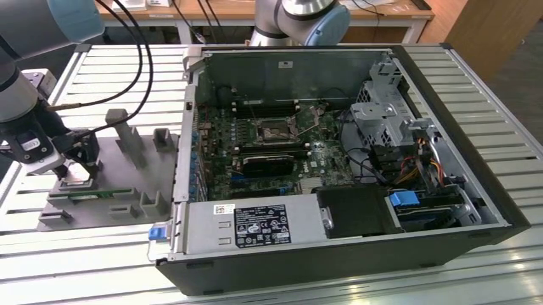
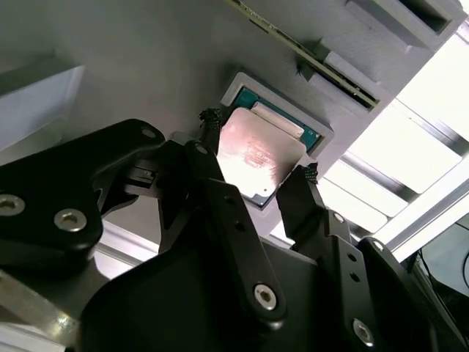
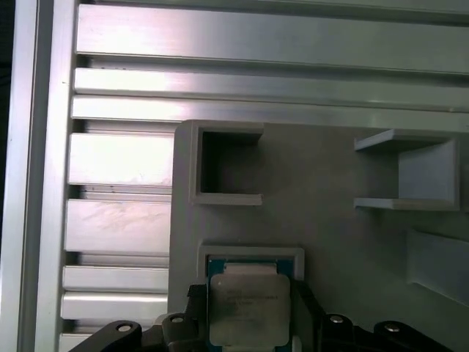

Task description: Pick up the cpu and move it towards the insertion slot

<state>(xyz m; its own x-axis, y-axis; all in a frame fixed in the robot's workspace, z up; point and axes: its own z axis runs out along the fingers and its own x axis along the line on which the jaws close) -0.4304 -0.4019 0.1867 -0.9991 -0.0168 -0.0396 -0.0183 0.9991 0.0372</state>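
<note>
The cpu (image 2: 256,154), a flat silver square with a thin green rim, sits between my gripper's (image 2: 258,145) two black fingers, which press on opposite edges of it. It rests in its pale pocket (image 3: 250,255) in the grey fixture plate (image 1: 127,184). The first wrist view has the cpu (image 3: 249,308) between the fingers too. In the exterior view the gripper (image 1: 75,170) stands over the fixture at the exterior view's left. The insertion slot (image 1: 273,130), a silver-framed square socket, lies on the motherboard inside the open computer case, well to the exterior view's right of the gripper.
Upright grey fixture blocks (image 1: 127,136) stand on the plate between gripper and case. The case's left wall (image 1: 188,127) rises beside the plate. A glossy black block (image 1: 267,166) lies below the socket. Cables (image 1: 136,57) trail from my arm. Another arm's base (image 1: 301,19) stands behind the case.
</note>
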